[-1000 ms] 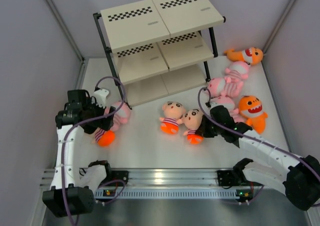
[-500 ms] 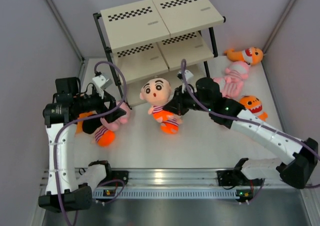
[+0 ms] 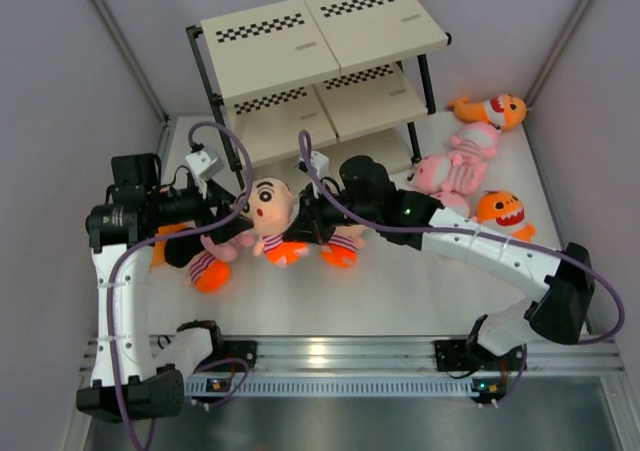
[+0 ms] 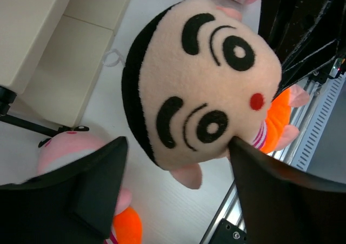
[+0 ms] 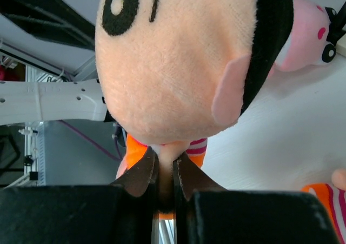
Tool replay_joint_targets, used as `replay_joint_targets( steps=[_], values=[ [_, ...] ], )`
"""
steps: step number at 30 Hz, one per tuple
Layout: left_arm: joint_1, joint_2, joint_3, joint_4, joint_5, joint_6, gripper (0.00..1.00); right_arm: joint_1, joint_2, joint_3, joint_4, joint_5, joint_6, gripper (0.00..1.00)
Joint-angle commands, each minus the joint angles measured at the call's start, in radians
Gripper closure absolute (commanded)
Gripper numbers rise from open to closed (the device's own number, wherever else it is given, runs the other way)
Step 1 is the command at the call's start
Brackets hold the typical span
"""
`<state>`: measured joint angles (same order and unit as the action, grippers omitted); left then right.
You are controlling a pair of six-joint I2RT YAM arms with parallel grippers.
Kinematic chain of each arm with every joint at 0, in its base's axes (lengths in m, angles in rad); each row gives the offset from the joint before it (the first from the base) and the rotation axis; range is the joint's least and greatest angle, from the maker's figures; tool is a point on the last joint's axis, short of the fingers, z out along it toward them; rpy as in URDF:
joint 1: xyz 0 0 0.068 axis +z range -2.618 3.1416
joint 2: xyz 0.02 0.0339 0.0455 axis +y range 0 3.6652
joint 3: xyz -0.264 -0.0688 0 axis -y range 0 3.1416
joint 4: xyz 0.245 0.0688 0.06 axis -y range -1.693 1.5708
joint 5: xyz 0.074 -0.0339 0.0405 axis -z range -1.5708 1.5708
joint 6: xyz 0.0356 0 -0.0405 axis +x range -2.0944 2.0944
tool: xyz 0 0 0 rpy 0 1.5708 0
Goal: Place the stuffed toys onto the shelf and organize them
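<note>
My right gripper (image 3: 303, 221) (image 5: 165, 163) is shut on a limb of a peach-headed doll (image 3: 268, 205) (image 5: 173, 54) and holds it in the air. The doll's head (image 4: 200, 87) sits between the wide-open fingers of my left gripper (image 3: 236, 214) (image 4: 177, 142), and the right finger touches its chin. The three-tier shelf (image 3: 320, 31) stands at the back with nothing on its visible boards. Another doll (image 3: 345, 248) lies under my right arm. A pink animal (image 3: 243, 233) and a doll (image 3: 207, 269) lie under my left gripper.
Three pink animals (image 3: 450, 174) (image 3: 476, 139) and two orange sharks (image 3: 497, 109) (image 3: 505, 211) lie at the right of the table. An orange toy (image 3: 162, 243) lies behind my left arm. The shelf's black leg (image 3: 225, 131) stands close to my left gripper.
My right gripper took the doll off the table, lifted it and carried it left into my left gripper's open fingers. My left arm rose and has held still since.
</note>
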<state>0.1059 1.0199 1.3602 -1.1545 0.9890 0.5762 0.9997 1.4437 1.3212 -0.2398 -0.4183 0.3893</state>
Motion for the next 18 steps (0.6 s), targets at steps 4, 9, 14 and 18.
replay_joint_targets(
  steps=[4,9,14,18],
  values=[
    [-0.003,0.011,0.039,-0.008,0.071,0.031,1.0,0.027,0.011,0.079,0.082,-0.039,-0.015,0.98],
    [-0.002,0.025,0.062,-0.008,0.039,-0.007,1.0,0.025,-0.063,0.04,0.042,0.119,-0.087,0.54],
    [-0.002,0.034,0.079,-0.008,-0.006,-0.038,1.0,0.051,-0.28,-0.163,0.19,0.363,-0.367,0.36],
    [-0.002,0.04,0.091,-0.008,0.002,-0.055,1.0,0.138,-0.48,-0.399,0.402,0.408,-0.761,0.33]
  ],
)
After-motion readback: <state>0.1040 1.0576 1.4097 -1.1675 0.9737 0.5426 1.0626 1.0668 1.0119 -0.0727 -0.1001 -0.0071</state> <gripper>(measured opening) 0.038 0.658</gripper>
